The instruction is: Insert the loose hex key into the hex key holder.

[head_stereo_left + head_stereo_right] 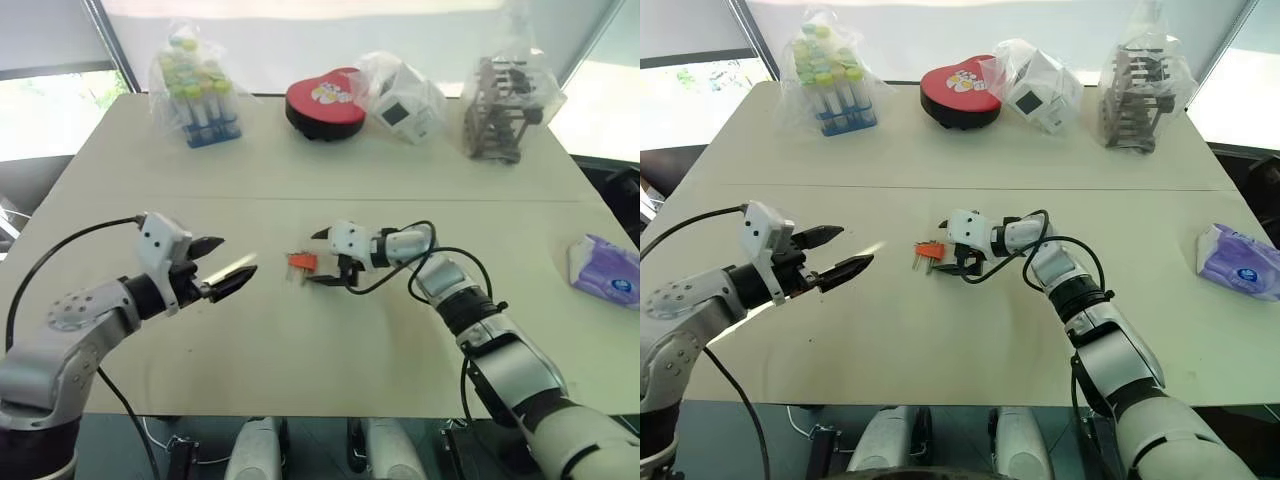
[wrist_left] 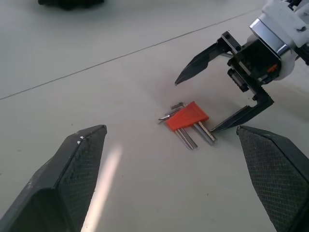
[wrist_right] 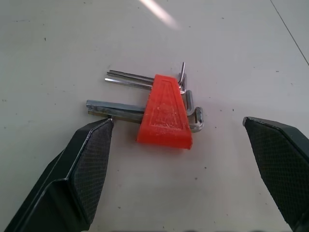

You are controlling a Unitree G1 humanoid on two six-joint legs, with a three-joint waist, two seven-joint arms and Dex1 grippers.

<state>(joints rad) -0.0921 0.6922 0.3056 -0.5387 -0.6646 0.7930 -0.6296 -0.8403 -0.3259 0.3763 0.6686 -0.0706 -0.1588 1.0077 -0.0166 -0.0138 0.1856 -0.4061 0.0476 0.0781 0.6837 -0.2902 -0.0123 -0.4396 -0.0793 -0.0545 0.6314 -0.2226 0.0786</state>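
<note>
The left gripper [image 1: 225, 262] hovers above the table [image 1: 300, 350] at about nine o'clock from the hex key holder [image 1: 301, 263], well apart from it, its two black fingers spread wide with nothing between them. The holder, an orange wedge, lies flat near the middle of the table, with grey keys running through it: long shafts stick out on one side and short bent ends on the other. I cannot tell the loose hex key from the keys seated in the block. The right gripper [image 1: 329, 258] sits at three o'clock from the holder, just beside it, its fingers likewise parted and holding nothing. In the right wrist view the holder [image 3: 165, 113] lies between the two pads, one fingertip [image 3: 94, 140] close to the long key shafts; I cannot tell whether it touches them.
</note>
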